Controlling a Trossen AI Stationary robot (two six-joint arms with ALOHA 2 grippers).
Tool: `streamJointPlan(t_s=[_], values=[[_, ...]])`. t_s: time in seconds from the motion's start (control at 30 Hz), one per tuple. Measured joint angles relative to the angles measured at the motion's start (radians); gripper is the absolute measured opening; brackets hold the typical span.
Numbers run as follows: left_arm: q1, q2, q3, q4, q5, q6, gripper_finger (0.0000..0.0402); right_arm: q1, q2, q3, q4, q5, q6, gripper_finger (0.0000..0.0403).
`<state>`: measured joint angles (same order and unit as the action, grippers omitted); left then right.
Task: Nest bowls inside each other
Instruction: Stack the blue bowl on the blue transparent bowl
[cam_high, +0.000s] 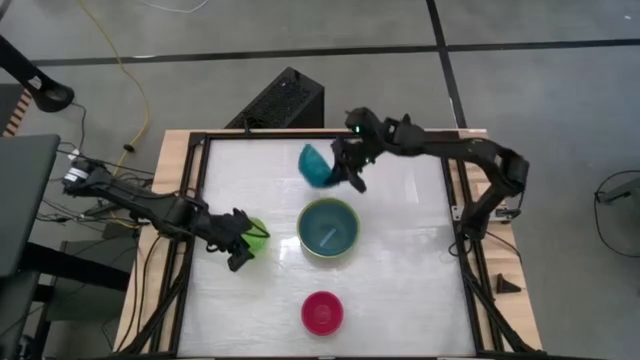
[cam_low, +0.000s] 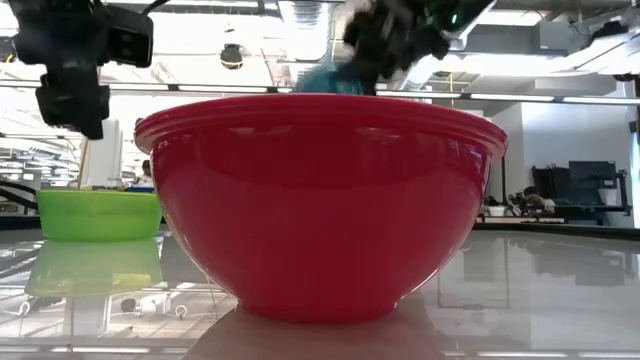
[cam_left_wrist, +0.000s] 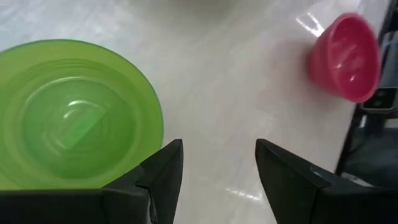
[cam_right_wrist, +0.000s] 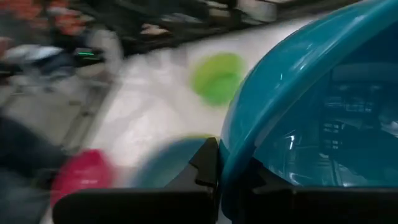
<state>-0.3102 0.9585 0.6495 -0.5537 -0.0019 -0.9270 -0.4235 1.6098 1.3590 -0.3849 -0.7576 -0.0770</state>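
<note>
My right gripper is shut on the teal bowl, which hangs in the air over the far middle of the table. An olive-green bowl stands mid-table on its base, with a blue bowl nested in it. The lime green bowl stands at the left, just beside my open left gripper, whose fingers hold nothing. The pink bowl stands near the front edge and fills the low view. My right gripper pinches the teal bowl's rim, one finger outside the wall and the other inside. The bowl is lifted clear of the table and tipped steeply onto its side.
Black frame rails run along the table's edges. Bare white tabletop lies to the right of the olive-green and pink bowls. Beyond the table, the low view shows a room with desks and people far off.
</note>
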Motion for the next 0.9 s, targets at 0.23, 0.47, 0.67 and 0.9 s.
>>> streamJointPlan(t_s=[0.23, 0.47, 0.67, 0.9], values=[[-0.035, 0.016, 0.000, 0.000, -0.066, -0.001, 0.0190, 0.248, -0.039, 0.001, -0.037, 0.238, 0.019, 0.0034], [-0.045, -0.001, 0.000, -0.002, -0.091, 0.000, 0.0190, 0.471, 0.004, 0.001, -0.206, 0.680, -0.039, 0.0034], [-0.045, -0.018, 0.000, -0.006, -0.092, 0.011, 0.0190, 0.570, 0.082, 0.096, -0.305, 0.876, -0.052, 0.0034], [-0.053, -0.036, 0.001, -0.005, -0.107, 0.003, 0.0190, 0.616, 0.243, 0.253, -0.468, 0.832, -0.062, 0.0034]])
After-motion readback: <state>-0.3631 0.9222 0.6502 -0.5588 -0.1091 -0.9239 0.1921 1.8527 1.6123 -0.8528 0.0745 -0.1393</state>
